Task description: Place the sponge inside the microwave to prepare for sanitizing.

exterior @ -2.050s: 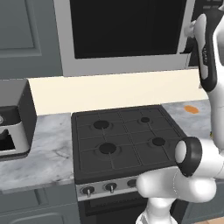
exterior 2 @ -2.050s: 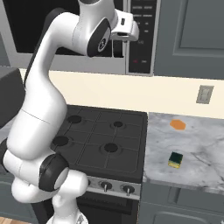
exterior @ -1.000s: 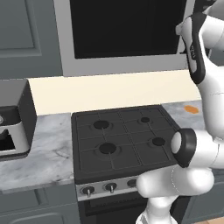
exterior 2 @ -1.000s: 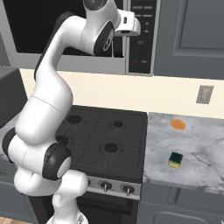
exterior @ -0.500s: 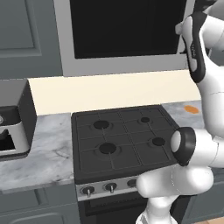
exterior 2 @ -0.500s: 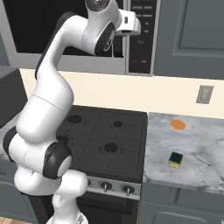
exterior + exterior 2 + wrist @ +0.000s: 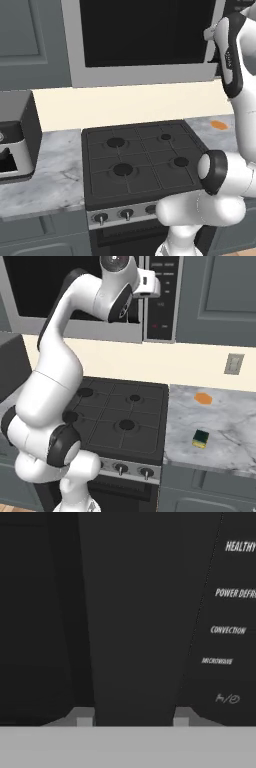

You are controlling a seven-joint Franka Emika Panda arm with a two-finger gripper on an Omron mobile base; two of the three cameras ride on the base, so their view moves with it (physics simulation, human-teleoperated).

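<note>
High at the microwave [image 7: 100, 301], above the stove [image 7: 122, 416], your arm reached up so that the end effector [image 7: 132, 719] met the right edge of the black glass door, beside the button panel [image 7: 161, 298]. In the hand view you saw a dark vertical bar, evidently the door handle [image 7: 135, 622], running between the two fingertips [image 7: 84, 718], which sat against its two sides; the end effector was clenched on this bar. To its right the panel labels read "POWER DEFR", "CONVECTION" and "MICROWAVE". The microwave door was shut. On the marble counter [image 7: 225, 431] right of the stove, the sponge [image 7: 200, 439] lay flat, yellow with its green layer uppermost, near the front edge and well apart from the end effector. A small flat orange piece [image 7: 203, 399] lay farther back on the same counter, near the wall. In the left base view a dark boxy appliance [image 7: 15, 135] stood on the counter left of the stove.
</note>
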